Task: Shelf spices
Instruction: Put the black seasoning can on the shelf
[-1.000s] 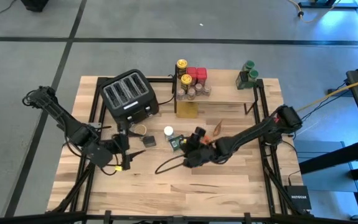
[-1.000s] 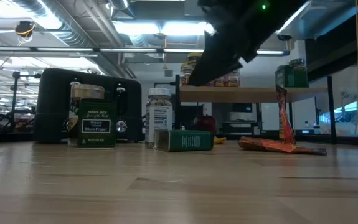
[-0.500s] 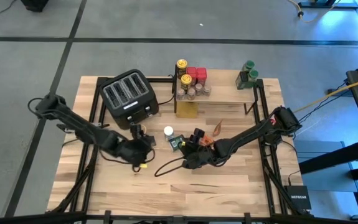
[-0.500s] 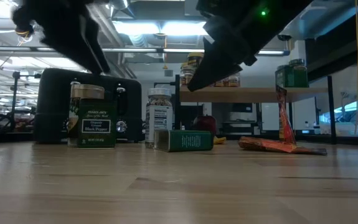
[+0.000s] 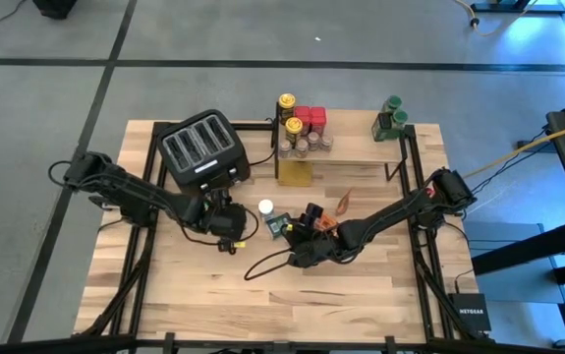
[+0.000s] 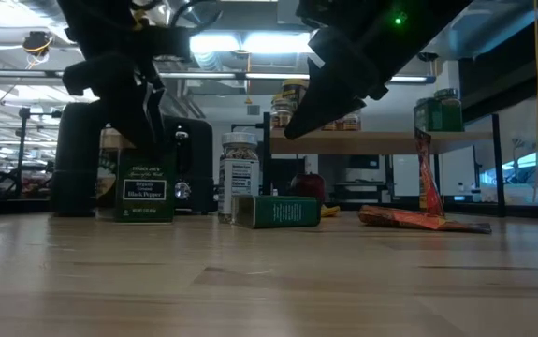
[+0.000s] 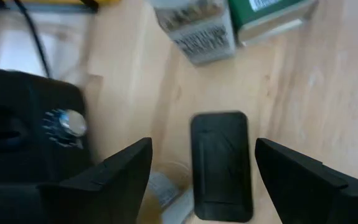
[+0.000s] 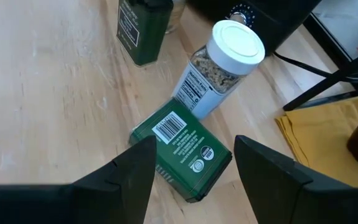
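- L gripper (image 7: pixel 200 165): I hold it spread over the upright pepper tin (image 6: pixel 143 187), at 5 o'clock of the toaster (image 5: pixel 203 147), to straddle it.
- R gripper (image 8: pixel 191 171): jaws apart, empty, above the tipped green tin (image 8: pixel 182 146) beside the white-lid jar (image 8: pixel 219 65).
- Shelf (image 5: pixel 346 149) at 12 o'clock holds several jars (image 5: pixel 304 133); the rest wait on the table (image 5: pixel 361 295).

— Seen on the wooden tabletop (image 5: pixel 262 295)?
— Black four-slot toaster (image 5: pixel 203 149) near the back left, slots up. Yellow cloth (image 8: pixel 328 134) lying flat further right.
— Off the table?
— Grey floor (image 5: pixel 46 118) all round.
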You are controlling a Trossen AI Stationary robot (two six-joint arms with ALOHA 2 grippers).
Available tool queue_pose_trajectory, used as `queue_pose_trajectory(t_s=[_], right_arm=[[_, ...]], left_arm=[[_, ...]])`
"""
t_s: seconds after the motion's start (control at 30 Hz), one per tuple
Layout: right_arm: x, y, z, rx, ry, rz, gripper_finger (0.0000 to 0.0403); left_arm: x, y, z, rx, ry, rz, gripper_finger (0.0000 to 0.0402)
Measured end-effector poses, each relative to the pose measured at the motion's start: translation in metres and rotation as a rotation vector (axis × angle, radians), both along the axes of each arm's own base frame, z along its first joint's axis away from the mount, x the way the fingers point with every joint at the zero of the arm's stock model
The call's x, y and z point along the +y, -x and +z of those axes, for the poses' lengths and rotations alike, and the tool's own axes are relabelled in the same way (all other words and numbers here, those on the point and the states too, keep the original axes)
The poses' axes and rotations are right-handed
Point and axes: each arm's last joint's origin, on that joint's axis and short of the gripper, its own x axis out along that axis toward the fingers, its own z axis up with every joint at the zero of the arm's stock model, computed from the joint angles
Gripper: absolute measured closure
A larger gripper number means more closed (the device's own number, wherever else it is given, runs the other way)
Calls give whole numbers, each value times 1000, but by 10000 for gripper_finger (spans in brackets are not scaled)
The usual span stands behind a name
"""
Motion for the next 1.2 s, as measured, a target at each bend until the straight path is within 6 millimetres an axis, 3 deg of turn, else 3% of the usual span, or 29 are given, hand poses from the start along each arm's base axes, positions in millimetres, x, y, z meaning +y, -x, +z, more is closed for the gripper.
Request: queue_pose_trajectory(t_s=[0.4, 0.77, 0.93, 1.03, 1.2], right_arm=[[0, 0, 0, -2, -1, 0, 182], [0, -1, 1, -14, -11, 1, 182], [4, -6, 4, -49, -78, 72, 182], [8, -11, 4, -90, -141, 115, 182], [17, -25, -13, -142, -241, 201, 182]], left_arm=[[1, 6, -27, 44, 108, -5, 128], [1, 1, -28, 0, 127, -34, 225], [-12, -3, -25, -41, 151, -149, 286], [-24, -4, -24, -72, 169, -226, 290], [-42, -1, -22, -95, 184, -338, 288]])
